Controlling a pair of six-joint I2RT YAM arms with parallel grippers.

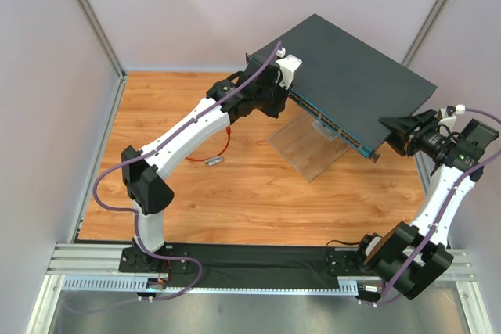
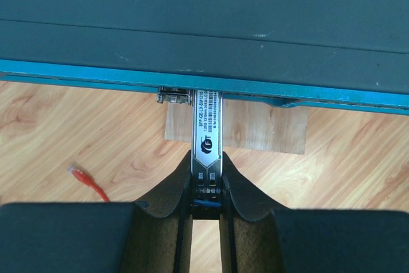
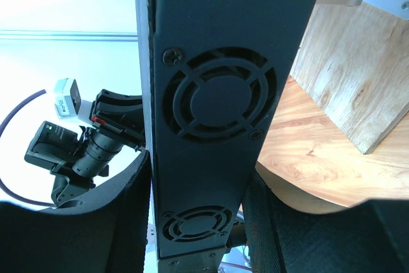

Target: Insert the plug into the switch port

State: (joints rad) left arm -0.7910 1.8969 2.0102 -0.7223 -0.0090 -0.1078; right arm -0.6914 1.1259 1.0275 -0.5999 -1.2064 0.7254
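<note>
The dark blue-grey switch (image 1: 352,76) rests tilted on a wooden stand, its row of ports (image 1: 329,119) facing the left arm. My left gripper (image 1: 280,103) (image 2: 206,165) is shut on a silver labelled metal module (image 2: 208,123), not the plug; the module's tip meets the switch's blue front edge (image 2: 96,71). The red plug (image 2: 80,174) lies loose on the table to the left, on its red cable (image 1: 227,140). My right gripper (image 1: 398,132) (image 3: 198,174) is shut on the switch's side wall with fan vents (image 3: 217,100).
A second grey metal stub (image 2: 174,96) sits in the front face just left of the held module. Another grey stub (image 1: 213,160) lies on the table by the red cable. The wooden stand (image 1: 309,150) (image 2: 268,126) lies under the switch. Walls enclose the table.
</note>
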